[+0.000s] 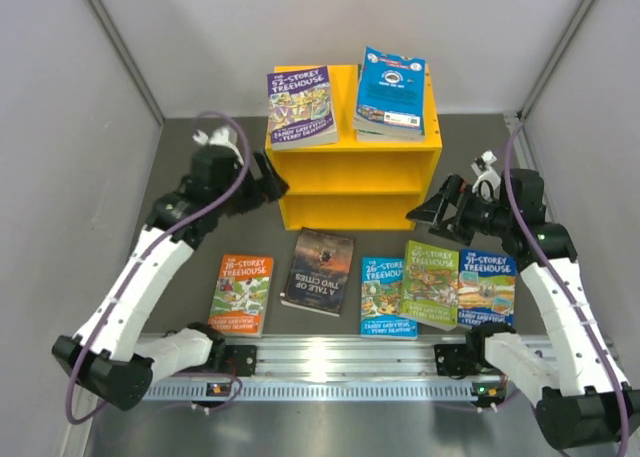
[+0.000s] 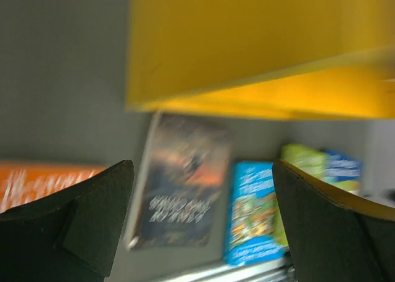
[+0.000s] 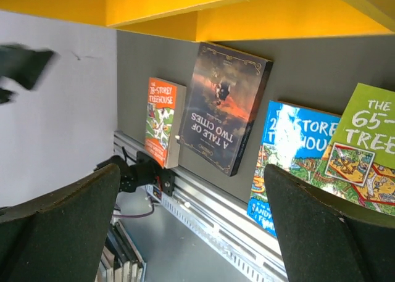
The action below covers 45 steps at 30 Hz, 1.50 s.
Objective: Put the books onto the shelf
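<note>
The yellow shelf (image 1: 350,165) stands at the back centre, with a purple book (image 1: 300,107) and a blue book (image 1: 392,95) on its flat top. Lying flat in front of it are an orange book (image 1: 242,293), a dark brown-black book (image 1: 319,271), a blue book (image 1: 387,295), a green book (image 1: 431,283) and another blue one (image 1: 487,289). My left gripper (image 1: 275,182) hovers open beside the shelf's left lower corner, holding nothing. My right gripper (image 1: 425,212) hangs open by the shelf's right lower corner, above the green book, also holding nothing.
A slotted aluminium rail (image 1: 340,357) runs along the near edge under the arm bases. Grey walls close in the left, right and back sides. A strip of dark tabletop (image 1: 200,267) lies between the shelf front and the row of books.
</note>
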Each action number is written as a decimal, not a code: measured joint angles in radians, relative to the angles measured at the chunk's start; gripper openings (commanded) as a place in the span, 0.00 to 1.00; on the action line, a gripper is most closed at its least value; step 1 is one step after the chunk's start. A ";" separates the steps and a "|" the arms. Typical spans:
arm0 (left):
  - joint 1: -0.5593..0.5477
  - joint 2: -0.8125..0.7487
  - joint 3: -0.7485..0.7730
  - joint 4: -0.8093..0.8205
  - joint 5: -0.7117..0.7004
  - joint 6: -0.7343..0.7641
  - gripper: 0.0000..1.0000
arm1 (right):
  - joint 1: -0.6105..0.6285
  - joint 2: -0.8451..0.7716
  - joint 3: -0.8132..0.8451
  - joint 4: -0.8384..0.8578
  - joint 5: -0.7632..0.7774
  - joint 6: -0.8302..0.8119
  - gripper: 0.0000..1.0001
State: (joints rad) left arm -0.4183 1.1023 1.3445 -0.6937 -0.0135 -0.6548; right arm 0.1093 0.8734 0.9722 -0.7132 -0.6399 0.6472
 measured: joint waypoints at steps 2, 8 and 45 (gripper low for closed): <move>0.000 0.023 -0.145 -0.089 -0.035 -0.037 0.99 | 0.014 0.024 0.004 -0.016 0.016 -0.008 1.00; 0.018 0.106 -0.325 -0.305 -0.115 -0.109 0.99 | 0.053 0.044 0.005 -0.021 0.042 -0.019 1.00; -0.120 0.546 -0.398 -0.375 -0.227 -0.095 0.00 | 0.054 0.040 -0.030 -0.038 0.101 -0.039 1.00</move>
State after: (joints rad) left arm -0.5385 1.6485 0.9463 -1.0683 -0.2405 -0.7494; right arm 0.1635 0.9131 0.9421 -0.7509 -0.5385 0.6079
